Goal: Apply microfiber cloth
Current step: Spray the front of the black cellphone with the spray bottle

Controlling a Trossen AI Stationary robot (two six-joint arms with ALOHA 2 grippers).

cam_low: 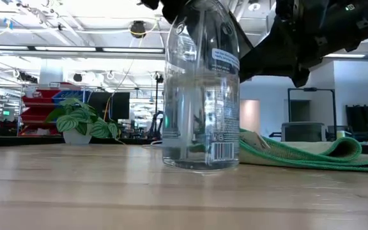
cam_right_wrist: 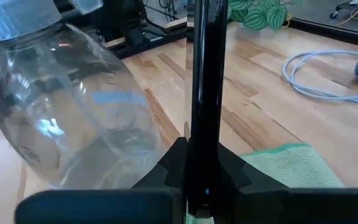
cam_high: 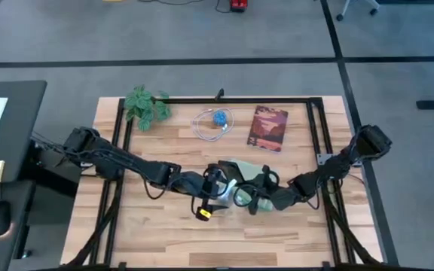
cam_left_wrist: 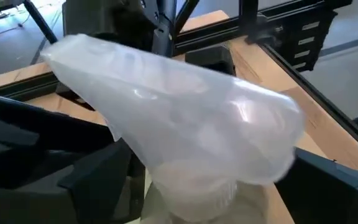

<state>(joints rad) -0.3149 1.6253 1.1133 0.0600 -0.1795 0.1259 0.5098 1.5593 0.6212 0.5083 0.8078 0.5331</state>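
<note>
The cloth (cam_low: 312, 153) lies rumpled mid-table, just beside an upright clear bottle (cam_low: 200, 96) whose barcode label is too small to read. Both grippers hover there; I cannot tell either claw's opening. A book (cam_high: 267, 128) lies behind.

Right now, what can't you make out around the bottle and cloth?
- Left end effector: high view, jaw opening unclear.
- Right end effector: unclear, open or shut.
- Microfiber cloth: the arms cover most.
- Phone: seen only edge-on.
- Bottle's top: low view, cut off.
</note>
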